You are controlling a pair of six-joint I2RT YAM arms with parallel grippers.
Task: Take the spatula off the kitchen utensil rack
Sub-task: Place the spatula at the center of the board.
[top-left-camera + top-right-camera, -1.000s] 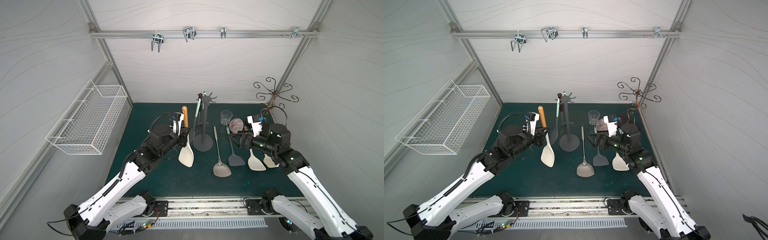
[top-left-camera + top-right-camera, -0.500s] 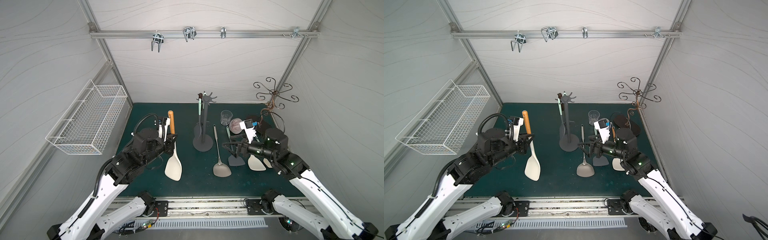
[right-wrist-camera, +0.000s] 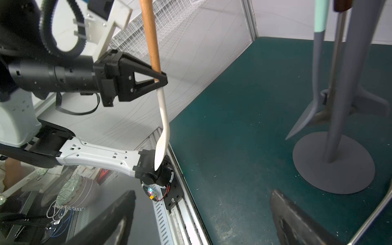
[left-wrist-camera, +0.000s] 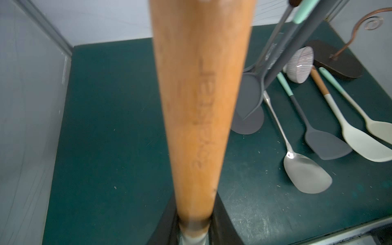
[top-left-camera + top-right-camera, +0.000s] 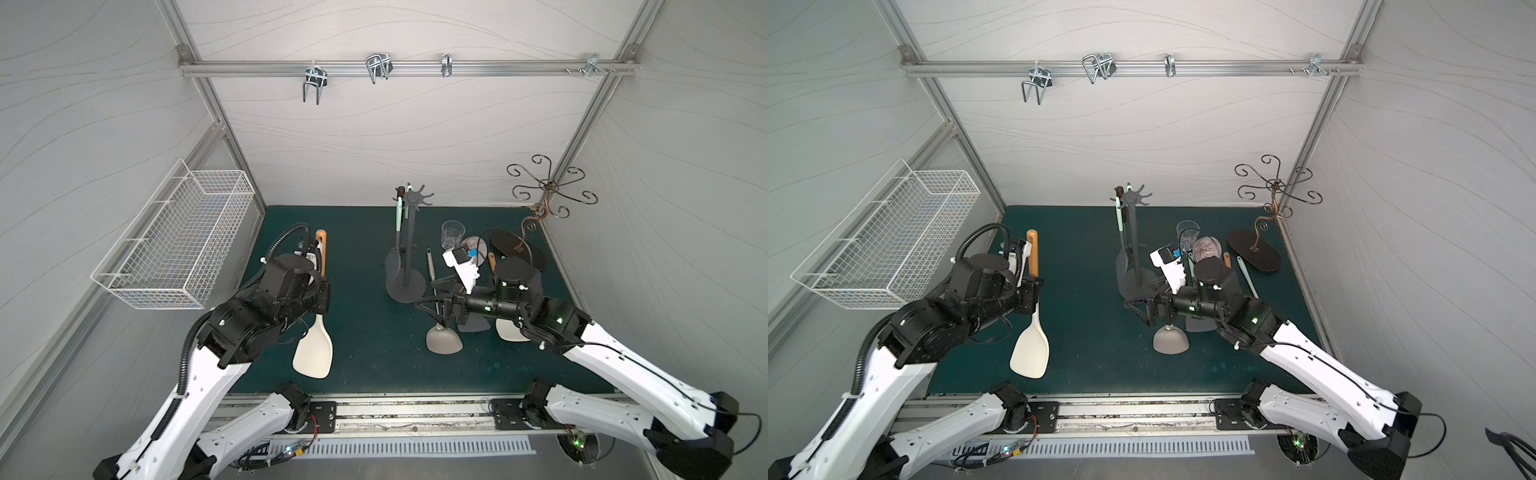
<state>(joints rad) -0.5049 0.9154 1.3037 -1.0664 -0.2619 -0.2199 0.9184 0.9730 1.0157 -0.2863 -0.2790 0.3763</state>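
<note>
Spatula and kitchen utensil rack are well apart now. Over the last second I have carried it off the prongs and out over my left side of the bench. My left hand is clamped narrow on it where the wooden handle meets the cream neck, handle up and blade hanging down. The lifting-off looks done to me; what remains is finding a place to lay it. From above I cannot say whether the blade tip touches the bench, though the right wrist view suggests it hangs clear. My right hand has come in beside the rack's base, jaws wide, holding nothing.

The white wire basket on the wall near my left arm is the one big thing to mind if I swing further out. The bronze curly stand sits in the far right corner, out of my way. Three utensils hang on the rack. To the rack's right lie a steel turner, a grey turner and two cream spoons, then a striped bowl and a glass. That side is crowded, while the bench below the spatula is bare.
</note>
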